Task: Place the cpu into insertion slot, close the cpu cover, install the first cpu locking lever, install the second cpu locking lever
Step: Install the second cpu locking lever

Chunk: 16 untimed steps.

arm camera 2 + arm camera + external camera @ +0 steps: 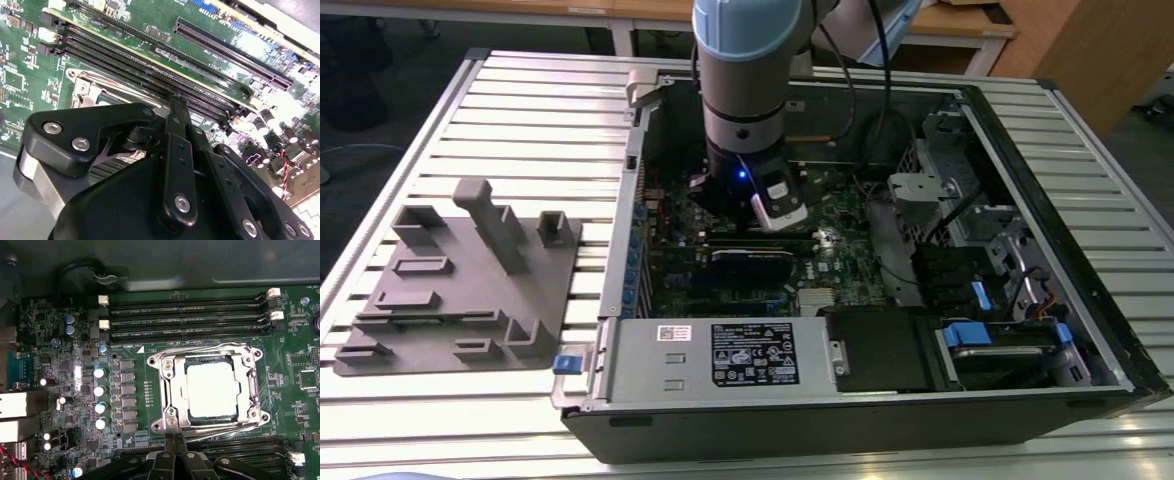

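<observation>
The chip (211, 389) sits flat in its socket (210, 426), with the metal cover frame (170, 390) lying down around it and wire levers along both sides. The claw (174, 438), fingers together and holding nothing, rests its tips at the frame's edge, apparently to work a lever. In the exterior view the arm (744, 90) stands upright inside the open computer case (1067, 120), over the green board (834, 235).

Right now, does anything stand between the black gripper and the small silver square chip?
Nothing visible does. The silver square chip sits framed by the silvery metal cover; the black gripper is at that frame's edge.
</observation>
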Each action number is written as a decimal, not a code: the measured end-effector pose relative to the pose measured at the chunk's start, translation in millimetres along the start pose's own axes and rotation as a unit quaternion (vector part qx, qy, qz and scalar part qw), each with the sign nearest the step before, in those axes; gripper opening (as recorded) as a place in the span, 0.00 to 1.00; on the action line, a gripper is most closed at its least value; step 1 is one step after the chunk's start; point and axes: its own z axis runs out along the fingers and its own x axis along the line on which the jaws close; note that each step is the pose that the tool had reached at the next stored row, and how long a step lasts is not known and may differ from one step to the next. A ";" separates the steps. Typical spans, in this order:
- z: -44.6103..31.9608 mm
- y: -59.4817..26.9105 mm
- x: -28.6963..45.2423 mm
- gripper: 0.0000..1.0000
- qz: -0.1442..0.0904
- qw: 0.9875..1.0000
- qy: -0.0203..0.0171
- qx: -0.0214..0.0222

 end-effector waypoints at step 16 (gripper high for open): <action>-0.7 -11.1 -1.0 0.11 0.003 0.999 0.003 -0.038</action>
